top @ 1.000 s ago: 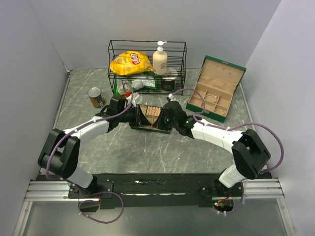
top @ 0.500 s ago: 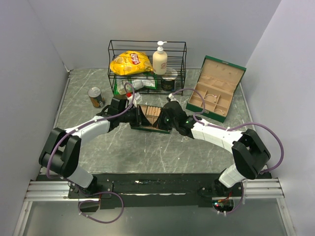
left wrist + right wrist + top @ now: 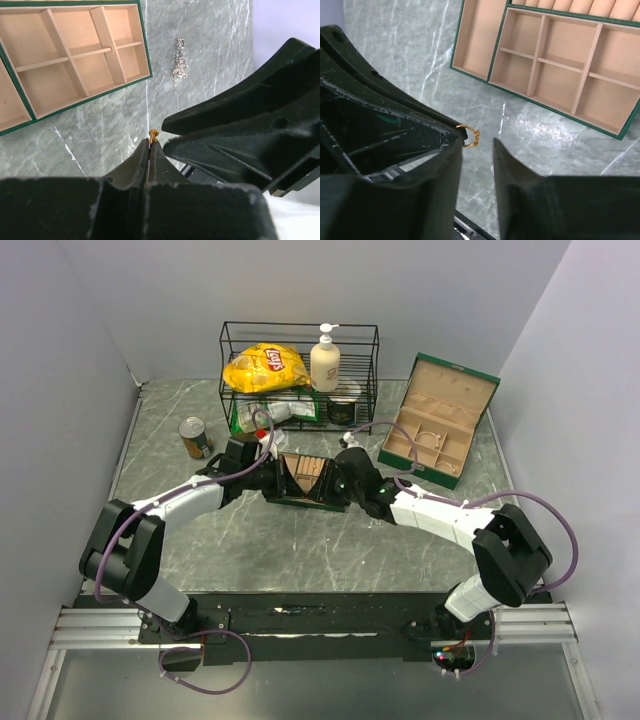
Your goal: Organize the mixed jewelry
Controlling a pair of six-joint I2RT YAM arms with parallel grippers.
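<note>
A small gold ring [image 3: 153, 133] sticks out of the tips of my left gripper [image 3: 149, 145], which is shut on it above the table. In the right wrist view the same gold ring [image 3: 470, 136] hangs at the left gripper's black tip, just beside my right gripper [image 3: 477, 145]. The right gripper is open, with a clear gap between its fingers and nothing in them. From above, the left gripper [image 3: 296, 495] and right gripper [image 3: 320, 497] meet tip to tip at the tan divider tray [image 3: 305, 472]. A silver chain piece [image 3: 179, 62] lies on the marble beside the tray [image 3: 146, 45].
The green jewelry box [image 3: 437, 420] stands open at the back right. A wire rack [image 3: 300, 375] at the back holds a chips bag and a soap bottle. A tin can [image 3: 195, 437] stands to the left of the rack.
My right gripper has opened and let go of the gold ring. My left gripper has closed fully onto it. Both arms have stayed nearly in place.
</note>
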